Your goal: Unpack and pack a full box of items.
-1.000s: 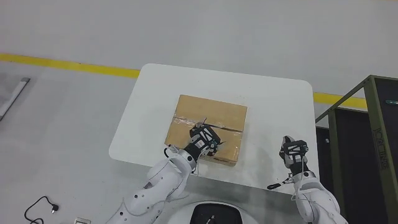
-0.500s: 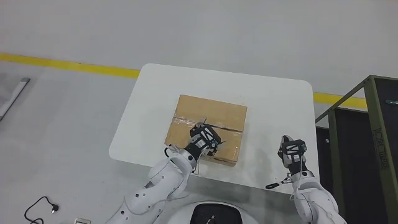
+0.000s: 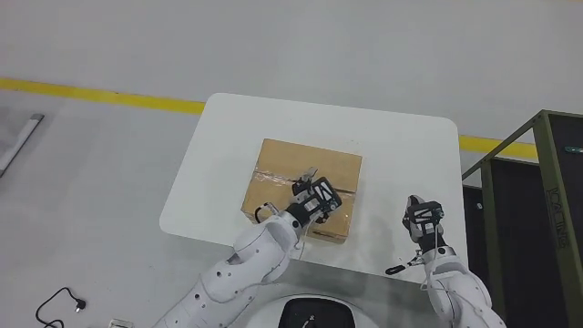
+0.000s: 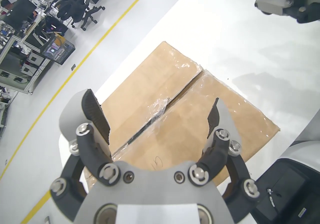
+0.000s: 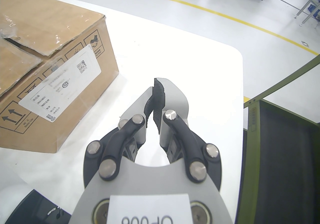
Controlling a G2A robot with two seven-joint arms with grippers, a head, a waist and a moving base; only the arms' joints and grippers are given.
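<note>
A closed brown cardboard box (image 3: pixel 305 171) sits in the middle of the white table (image 3: pixel 401 146); clear tape runs along its centre seam (image 4: pixel 160 112), torn partway. My left gripper (image 4: pixel 155 107) hovers open over the box's near half (image 3: pixel 314 191), fingers either side of the seam. The box's side with a white label (image 5: pixel 60 82) faces my right gripper (image 5: pixel 156 92), which is shut and empty above the bare table at the near right (image 3: pixel 417 214). The box's contents are hidden.
A green metal frame (image 3: pixel 533 191) with a dark bin stands just off the table's right edge. Bare tabletop lies behind the box and to its right. Yellow floor lines (image 3: pixel 100 96) run beyond the table.
My left gripper has moved forward and right over the box top, toward the seam. The right gripper has shifted slightly left.
</note>
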